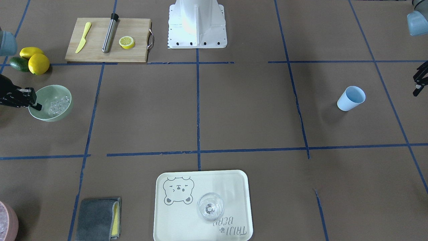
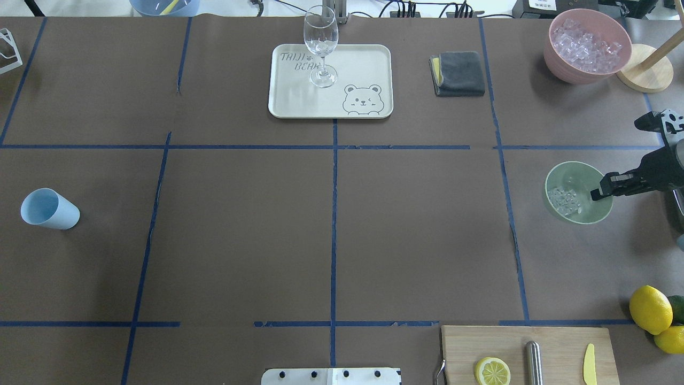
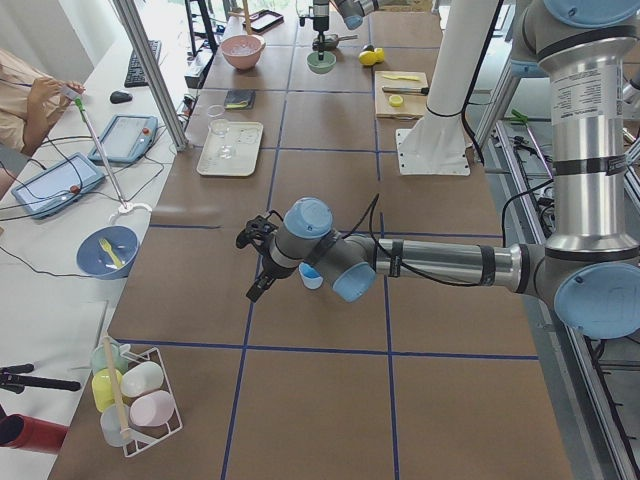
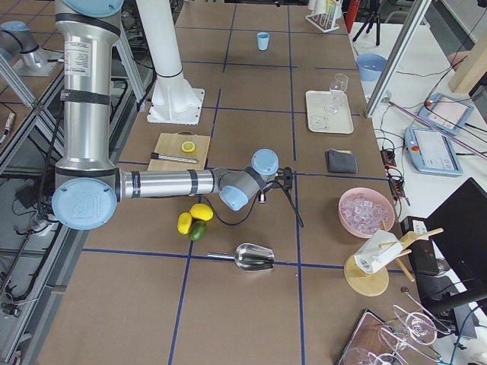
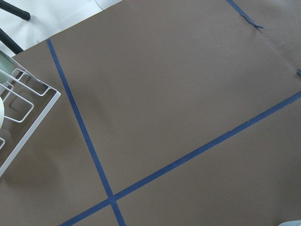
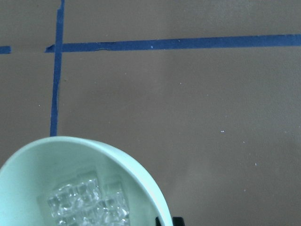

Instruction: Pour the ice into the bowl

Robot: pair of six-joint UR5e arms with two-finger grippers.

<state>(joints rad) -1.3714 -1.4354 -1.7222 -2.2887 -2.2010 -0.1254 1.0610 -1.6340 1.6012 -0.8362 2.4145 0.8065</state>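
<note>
The pale mint-green bowl [image 2: 581,211] sits at the table's right side and looks tipped a little. The ice [image 2: 565,200], small clear cubes, lies bunched low inside it [image 1: 59,104] [image 6: 89,202]. My right gripper [image 2: 597,193] is shut on the bowl's rim [image 1: 33,112], one finger inside and one outside. In the right wrist view the bowl [image 6: 136,165] fills the lower left. The light blue cup [image 2: 49,209] [image 1: 351,98] stands alone at the left. My left gripper [image 1: 418,83] [image 3: 252,265] hovers near it, open and holding nothing.
A pink bowl [image 2: 566,64] of crushed ice and a grey cloth [image 2: 458,73] are at the far right. A tray [image 2: 299,96] holds a wine glass [image 2: 320,45]. A cutting board [image 2: 556,342] with a lemon half, lemons [image 2: 649,309], a metal scoop [image 4: 251,257], a wire rack [image 5: 28,117].
</note>
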